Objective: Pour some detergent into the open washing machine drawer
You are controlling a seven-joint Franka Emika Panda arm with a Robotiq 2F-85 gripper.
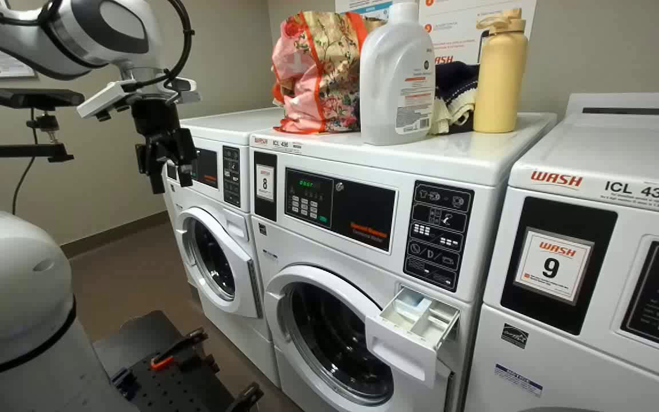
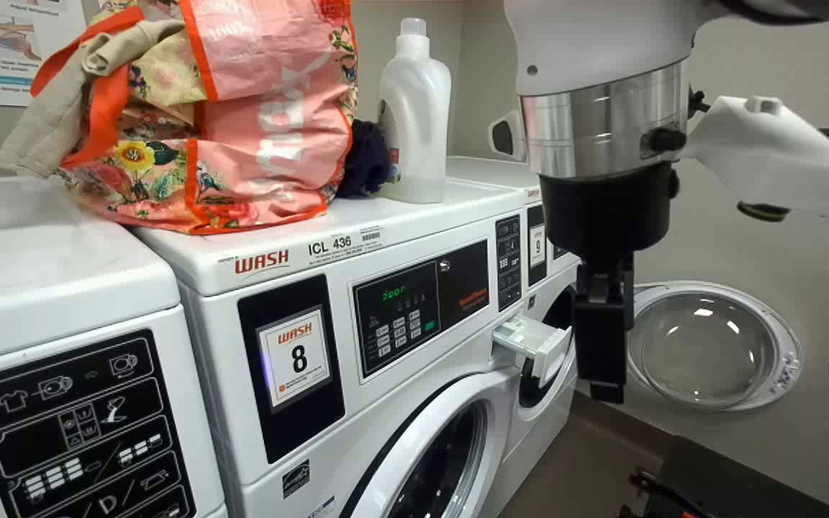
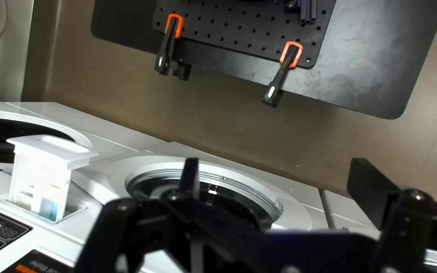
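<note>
The detergent, a large whitish jug, stands upright on top of the middle washer in both exterior views (image 1: pixel 396 86) (image 2: pixel 418 137). It is out of the wrist view. The washing machine drawer (image 1: pixel 401 356) is pulled out of that washer's front, below the control panel, with its compartments showing. It also shows in an exterior view (image 2: pixel 551 352) and at the left of the wrist view (image 3: pixel 51 151). My gripper (image 1: pixel 170 174) (image 2: pixel 601 385) hangs pointing down, apart from jug and drawer. In the wrist view its fingers (image 3: pixel 275 167) are wide apart with nothing between them.
A floral bag (image 1: pixel 321 74), a yellow bottle (image 1: pixel 501 80) and dark cloth (image 1: pixel 458 83) share the washer top with the jug. A round glass door (image 2: pixel 706 349) stands swung out. A black base plate with orange clamps (image 3: pixel 237 36) is near the robot.
</note>
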